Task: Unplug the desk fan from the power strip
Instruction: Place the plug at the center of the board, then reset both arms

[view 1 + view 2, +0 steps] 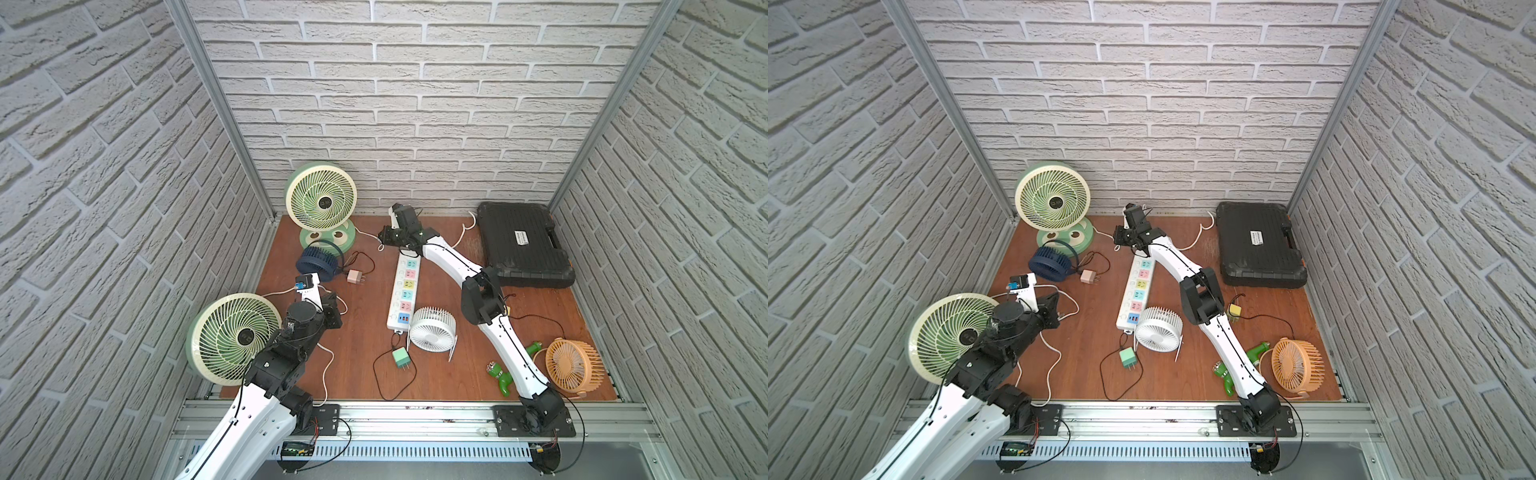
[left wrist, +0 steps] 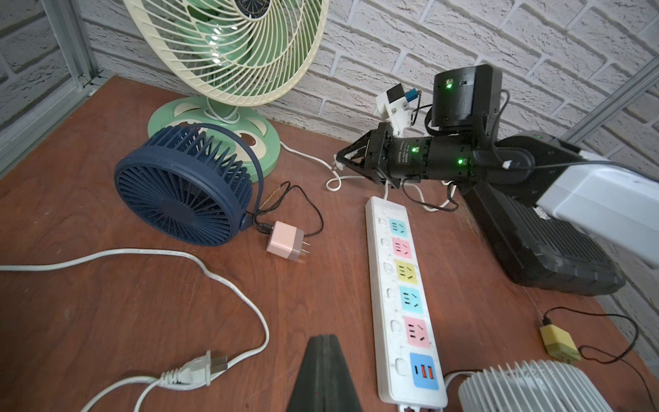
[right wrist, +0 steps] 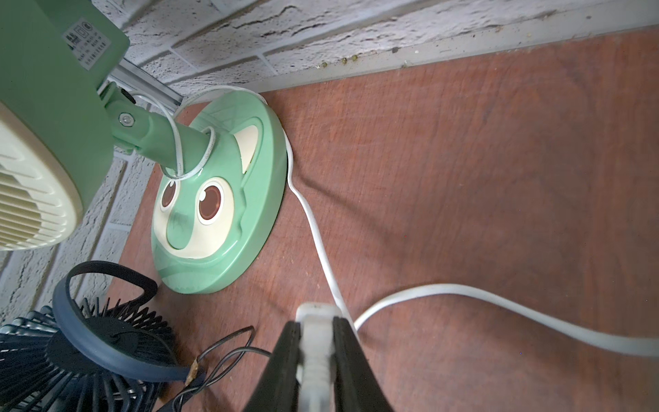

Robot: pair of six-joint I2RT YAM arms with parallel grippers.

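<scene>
Desk fan [image 1: 321, 202] standing by the back wall, cord looping round its neck. Power strip [image 1: 404, 291] lying mid-table. Left gripper [image 2: 322, 342] sitting pinched shut, empty. Right gripper [image 3: 316, 324] clamping the fan's plug [image 3: 315, 364] beyond the strip's far end. Risk: pulling further is likely tautening the cord and tipping the fan.
</scene>
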